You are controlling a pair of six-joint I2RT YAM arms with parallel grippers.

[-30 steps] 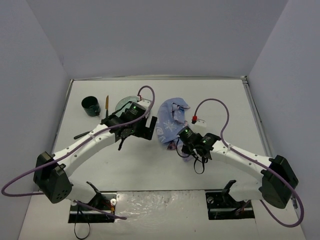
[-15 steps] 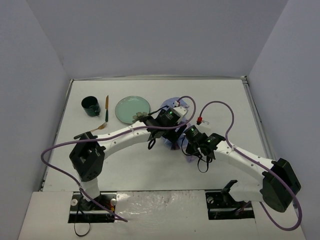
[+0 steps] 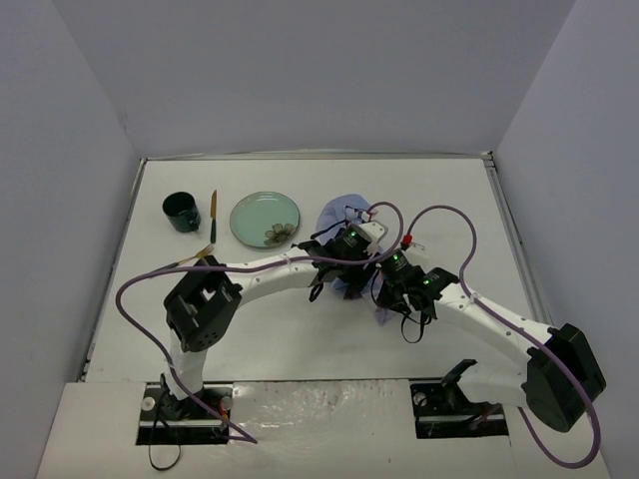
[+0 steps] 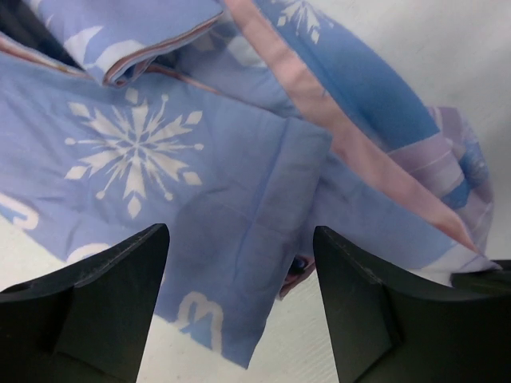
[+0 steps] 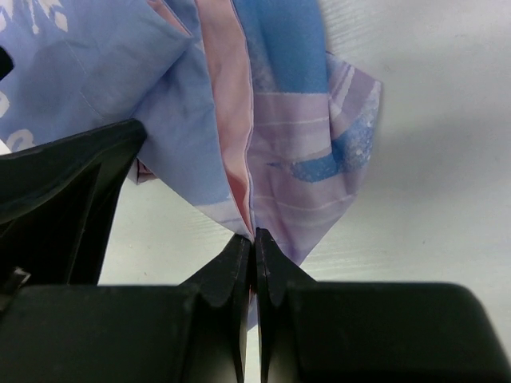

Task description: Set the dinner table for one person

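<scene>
Blue snowflake-print cloth (image 4: 160,152) crumpled near the middle of the white, wall-to-wall dinner table (image 3: 300,334) — green plate (image 3: 267,219) just to its left, knife (image 3: 213,208) and dark mug (image 3: 182,212) beyond. Over a flat fold, left gripper (image 4: 239,233) spread wide; right gripper (image 5: 254,239) pressed together, pinching the cloth's pink-bordered edge.

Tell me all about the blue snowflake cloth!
The cloth is soft-looking light blue fabric with white snowflakes, a pink border and a lilac-striped corner. It lies crumpled and folded over itself on the white table, beside the plate, not spread flat. The right gripper is shut on its pink edge. The left gripper hangs open over it, not gripping.
</scene>
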